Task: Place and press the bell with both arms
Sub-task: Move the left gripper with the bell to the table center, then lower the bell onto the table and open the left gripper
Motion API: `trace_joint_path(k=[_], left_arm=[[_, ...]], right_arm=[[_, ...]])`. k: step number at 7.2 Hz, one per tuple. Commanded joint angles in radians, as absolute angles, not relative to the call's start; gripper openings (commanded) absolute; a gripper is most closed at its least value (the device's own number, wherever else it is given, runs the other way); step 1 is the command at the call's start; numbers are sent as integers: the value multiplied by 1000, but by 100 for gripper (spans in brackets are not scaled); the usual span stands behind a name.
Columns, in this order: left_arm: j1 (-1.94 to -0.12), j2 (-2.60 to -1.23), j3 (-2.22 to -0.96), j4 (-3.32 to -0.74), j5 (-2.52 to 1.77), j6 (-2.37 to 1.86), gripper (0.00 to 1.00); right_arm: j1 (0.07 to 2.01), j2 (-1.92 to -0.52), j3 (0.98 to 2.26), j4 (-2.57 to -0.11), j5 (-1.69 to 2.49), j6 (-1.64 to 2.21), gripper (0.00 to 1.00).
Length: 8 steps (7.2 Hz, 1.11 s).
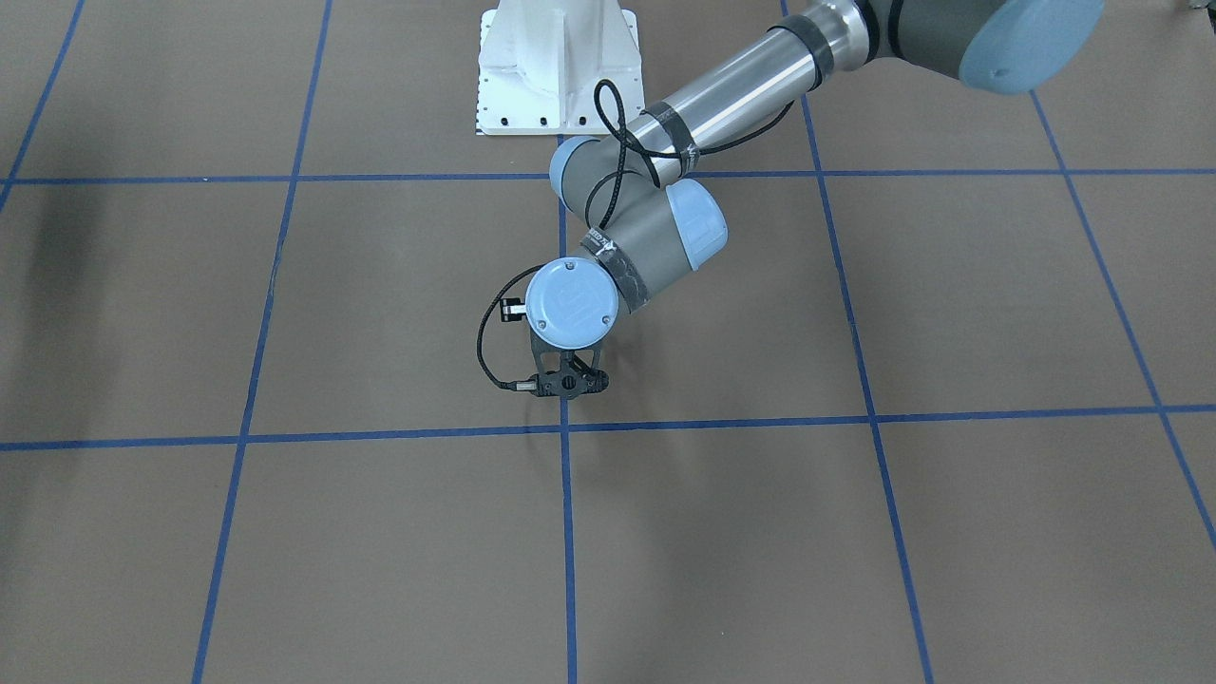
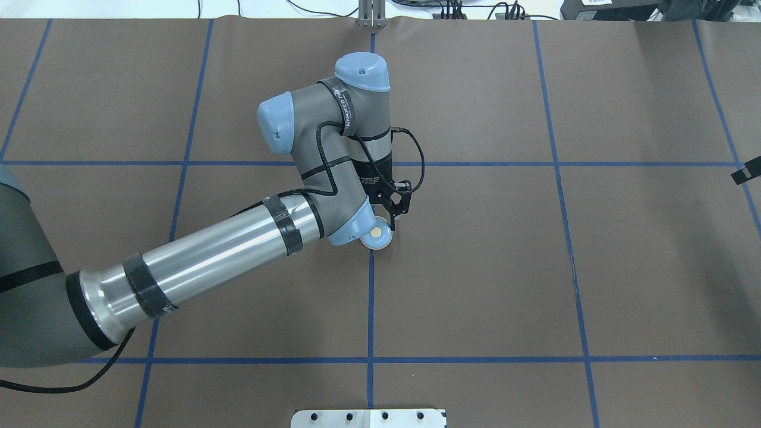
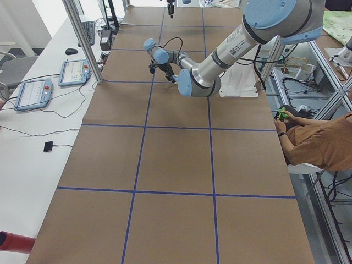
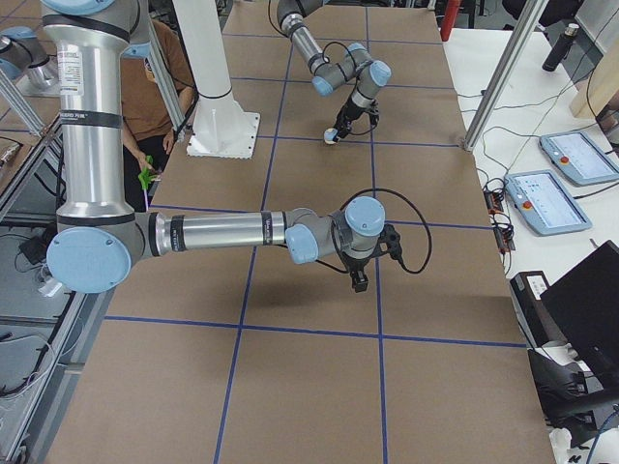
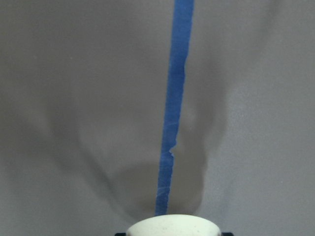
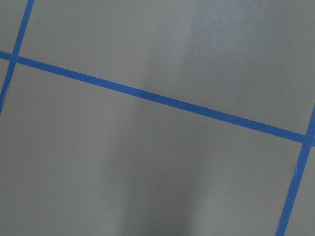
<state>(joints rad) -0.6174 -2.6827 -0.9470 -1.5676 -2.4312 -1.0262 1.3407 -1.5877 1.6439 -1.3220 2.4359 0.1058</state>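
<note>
The light-blue bell (image 2: pixel 378 236) with its cream button sits at the tips of my left gripper (image 2: pixel 390 226), over a blue tape line near the table's middle. Its cream rim shows at the bottom of the left wrist view (image 5: pixel 172 227), between the black finger ends. The left gripper looks shut on the bell. In the front view the gripper (image 1: pixel 567 383) shows, but the wrist hides the bell. The bell is a small dot in the right side view (image 4: pixel 332 137). My right gripper (image 4: pixel 360 280) hangs above the table far to the right. I cannot tell whether it is open or shut.
The brown table (image 2: pixel 535 267) is marked with a blue tape grid. The white bolted pedestal (image 1: pixel 556 66) stands at the robot's edge. A seated operator (image 3: pixel 316 143) and control tablets (image 3: pixel 34 93) are beside the table.
</note>
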Motion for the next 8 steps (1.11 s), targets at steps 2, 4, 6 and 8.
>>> trace_joint_path(k=[2, 4, 6, 8], left_arm=[[-600, -2677, -946, -1591, -2425, -1028, 82], [-600, -2677, -946, -1597, -2407, -1029, 96], [-612, -2678, -968, -1595, -2408, -1058, 99], [-698, -2633, -1139, -1576, -2411, -1097, 99]], right_arm=[[1341, -1588, 1643, -1321, 2436, 106, 100], [1341, -1588, 1644, -1321, 2436, 106, 100], [1341, -1586, 1644, -1321, 2436, 106, 100], [1341, -1582, 1649, -1319, 2436, 103, 100]])
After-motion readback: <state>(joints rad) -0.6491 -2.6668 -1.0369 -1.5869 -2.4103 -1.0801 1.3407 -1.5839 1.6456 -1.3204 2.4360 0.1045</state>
